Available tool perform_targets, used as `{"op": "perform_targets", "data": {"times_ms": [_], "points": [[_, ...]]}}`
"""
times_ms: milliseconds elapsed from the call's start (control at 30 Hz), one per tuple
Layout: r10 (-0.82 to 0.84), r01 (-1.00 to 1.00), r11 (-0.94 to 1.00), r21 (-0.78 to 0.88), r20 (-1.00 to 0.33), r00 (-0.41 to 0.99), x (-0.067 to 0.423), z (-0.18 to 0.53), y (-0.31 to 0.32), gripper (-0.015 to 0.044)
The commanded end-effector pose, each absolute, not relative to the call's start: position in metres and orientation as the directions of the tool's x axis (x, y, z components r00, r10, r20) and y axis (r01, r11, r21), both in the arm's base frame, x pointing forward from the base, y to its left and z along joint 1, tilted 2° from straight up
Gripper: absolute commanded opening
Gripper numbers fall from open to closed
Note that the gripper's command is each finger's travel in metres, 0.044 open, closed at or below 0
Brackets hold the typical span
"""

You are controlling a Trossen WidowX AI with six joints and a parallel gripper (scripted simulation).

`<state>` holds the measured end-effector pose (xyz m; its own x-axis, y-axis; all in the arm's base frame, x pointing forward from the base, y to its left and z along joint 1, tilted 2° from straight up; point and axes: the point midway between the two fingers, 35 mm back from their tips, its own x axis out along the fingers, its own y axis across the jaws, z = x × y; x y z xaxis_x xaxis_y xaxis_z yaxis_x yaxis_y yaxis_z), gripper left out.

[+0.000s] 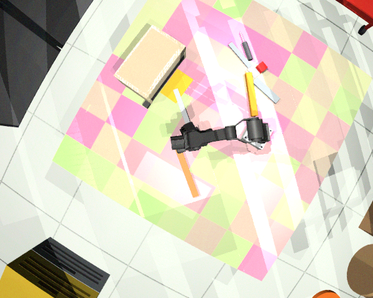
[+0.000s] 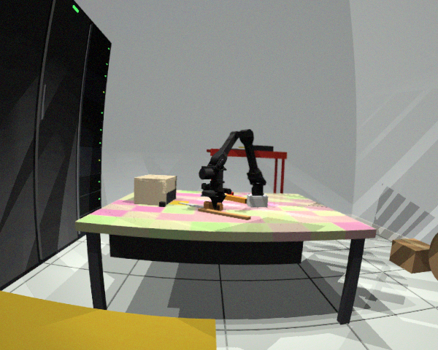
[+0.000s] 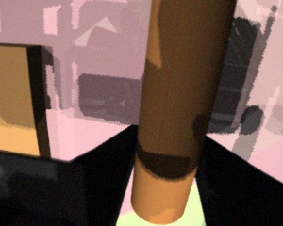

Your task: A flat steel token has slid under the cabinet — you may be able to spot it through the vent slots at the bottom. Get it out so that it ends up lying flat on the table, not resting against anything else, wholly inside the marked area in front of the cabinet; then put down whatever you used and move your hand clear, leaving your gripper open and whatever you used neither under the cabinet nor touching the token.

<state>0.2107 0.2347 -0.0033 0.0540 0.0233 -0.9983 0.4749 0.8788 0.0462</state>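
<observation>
My gripper is shut on the orange-brown handle of a flat-bladed tool. A separate orange stick runs along the table away from the cabinet. The beige cabinet stands at the table's far left. The yellow marked area lies in front of it. The tool's pale grey flat blade reaches from the marked area toward my gripper. The steel token is not visible in any view.
A yellow bar, a long pale blue strip, a small red cube and a grey screwdriver lie near the arm's base. A tan block shows at the wrist view's left edge.
</observation>
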Motion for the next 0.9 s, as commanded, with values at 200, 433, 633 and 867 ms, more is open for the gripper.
{"op": "perform_targets", "data": {"times_ms": [200,433,633,867], "points": [[0.027,0.429,0.902,0.048,-0.998,0.056,0.2107,-0.0017,0.2386,0.0],[0.027,0.378,0.925,0.046,-0.998,0.056,0.2107,-0.0017,0.2386,0.0],[0.027,0.333,0.942,0.044,-0.998,0.056,0.2107,-0.0017,0.2386,0.0],[0.027,0.28,0.959,0.042,-0.998,0.056,0.2107,-0.0017,0.2387,0.0]]}}
